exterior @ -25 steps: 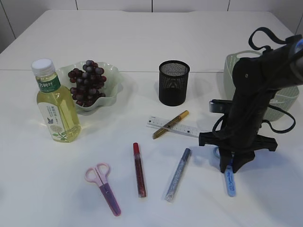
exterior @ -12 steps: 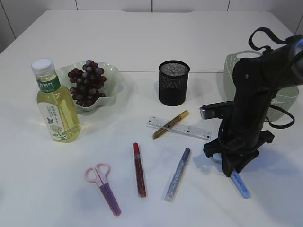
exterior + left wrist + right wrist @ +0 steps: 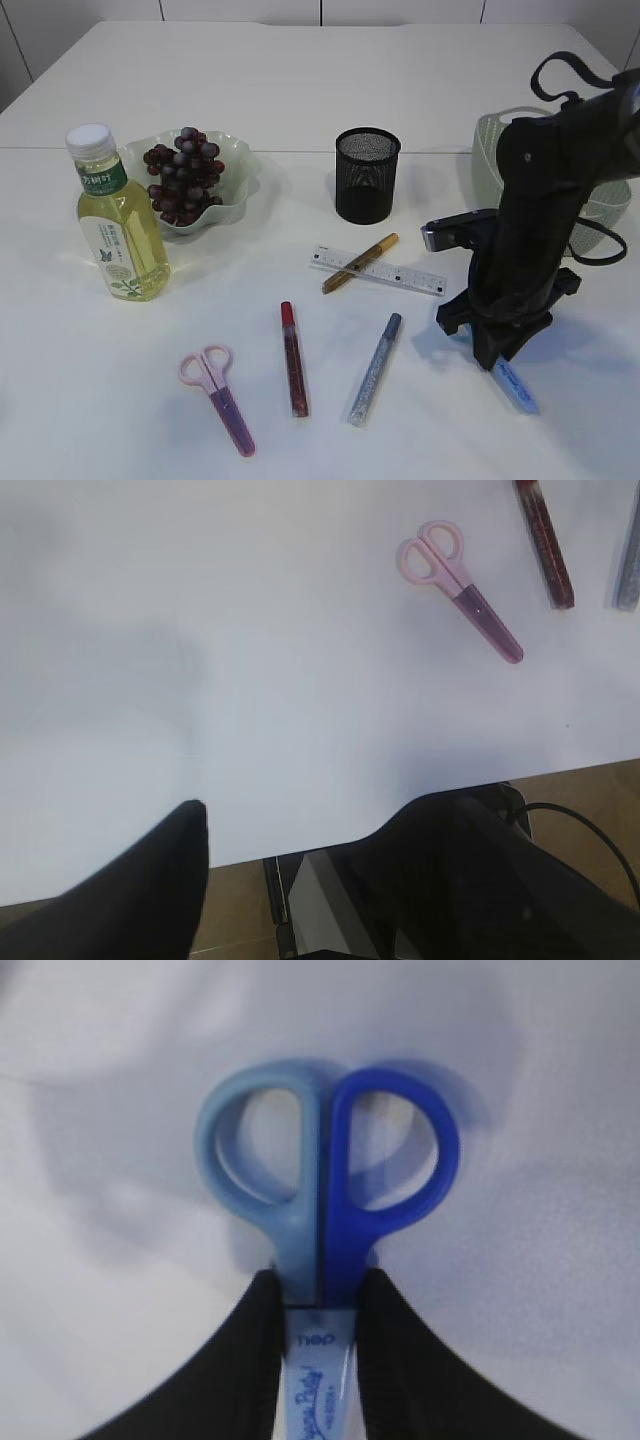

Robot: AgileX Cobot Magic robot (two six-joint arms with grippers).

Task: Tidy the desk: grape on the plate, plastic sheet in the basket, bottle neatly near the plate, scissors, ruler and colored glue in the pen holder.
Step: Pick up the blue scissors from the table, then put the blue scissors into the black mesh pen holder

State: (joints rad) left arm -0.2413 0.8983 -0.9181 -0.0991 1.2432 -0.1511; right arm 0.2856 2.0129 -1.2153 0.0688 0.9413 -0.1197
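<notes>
I see the right gripper (image 3: 318, 1305) pinching the blue scissors (image 3: 325, 1190) near the white table's (image 3: 300, 90) front right edge. The left gripper's (image 3: 290, 860) fingers are spread over the front left edge, with brown floor (image 3: 575, 790) below.

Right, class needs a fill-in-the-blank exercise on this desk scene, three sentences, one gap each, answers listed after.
1. The right pincer is shut on the ____ scissors.
2. The grapes lie on the ____.
3. The gold glue pen lies across the ____.
Missing words: blue; plate; ruler
</notes>
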